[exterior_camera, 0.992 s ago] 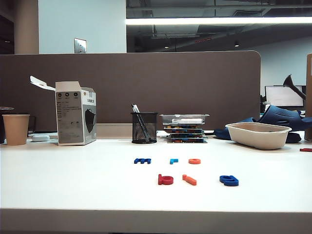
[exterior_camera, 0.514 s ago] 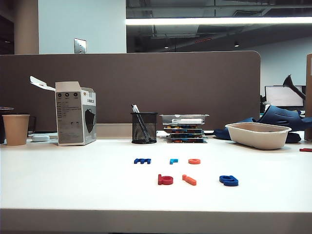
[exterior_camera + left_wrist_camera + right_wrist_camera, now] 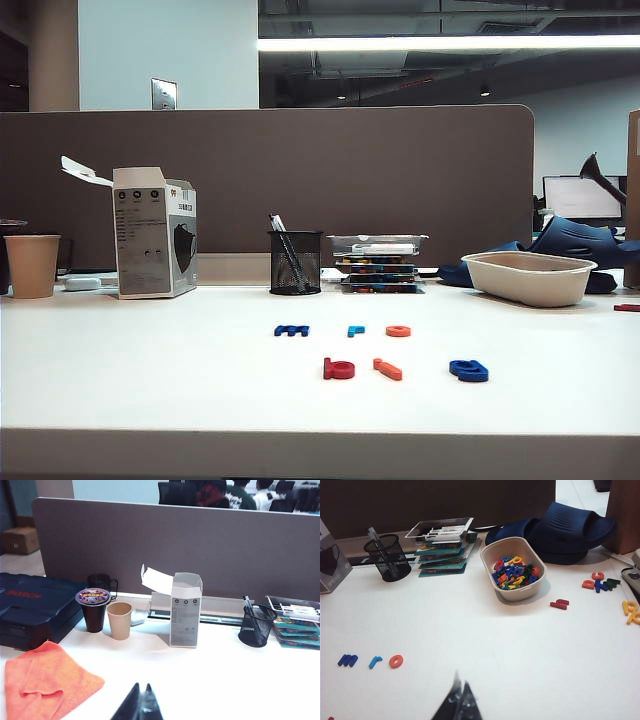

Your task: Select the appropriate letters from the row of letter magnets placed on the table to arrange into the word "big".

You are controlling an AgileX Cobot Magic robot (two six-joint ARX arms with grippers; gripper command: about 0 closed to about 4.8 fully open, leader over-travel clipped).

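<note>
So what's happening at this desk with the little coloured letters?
A two-armed robot is spelling "big" with plastic magnets on the white table. The dark red b, orange bar i and dark blue g already lie in a front row, with the blue m, light-blue piece and orange ring behind. Nothing is being handled: the left pincer and right pincer are both shut and empty, above the table.
</note>
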